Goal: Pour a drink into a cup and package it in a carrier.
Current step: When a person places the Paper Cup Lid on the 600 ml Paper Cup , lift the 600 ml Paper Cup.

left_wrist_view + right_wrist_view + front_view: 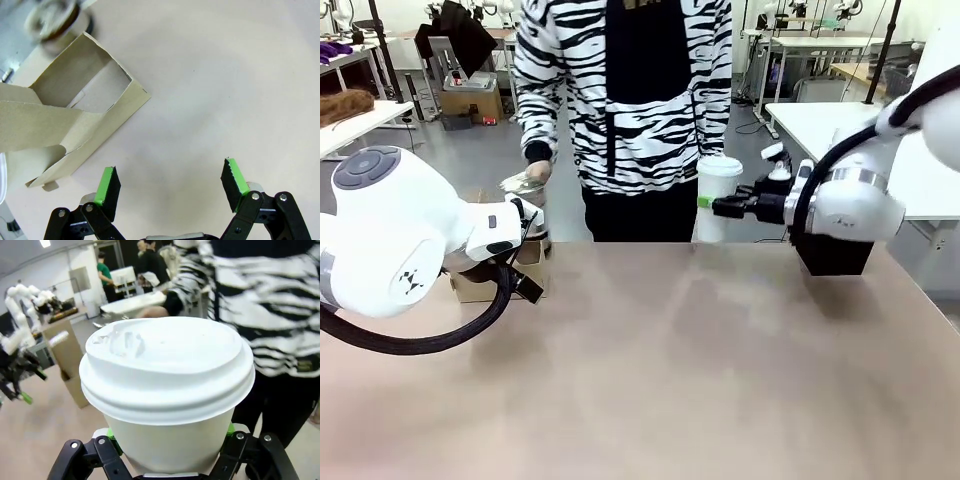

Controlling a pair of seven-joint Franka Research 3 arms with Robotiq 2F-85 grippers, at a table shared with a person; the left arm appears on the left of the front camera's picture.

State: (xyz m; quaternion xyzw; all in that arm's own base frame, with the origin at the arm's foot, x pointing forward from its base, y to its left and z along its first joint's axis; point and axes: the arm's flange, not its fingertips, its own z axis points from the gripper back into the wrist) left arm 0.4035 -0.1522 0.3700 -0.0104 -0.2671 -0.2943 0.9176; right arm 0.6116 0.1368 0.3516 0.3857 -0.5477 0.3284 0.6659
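Note:
My right gripper (710, 204) is shut on the white paper cup (716, 205), which has a white lid and is held upright above the table's far edge. The right wrist view shows the lidded cup (167, 390) close up, with green pads on both sides of its wall. The brown cardboard carrier (480, 283) stands at the far left, partly hidden by my left arm. My left gripper (172, 172) hangs open over bare table just beside the carrier (75, 115). Behind the carrier the press jug (533, 225) is being moved by a person's hand (527, 180). The drink inside is not visible.
A person in a black-and-white striped top (640, 90) stands at the far side of the tan table (660, 380). A black box (835, 258) sits at the far right behind my right arm. The jug's blurred top (55, 20) lies beyond the carrier.

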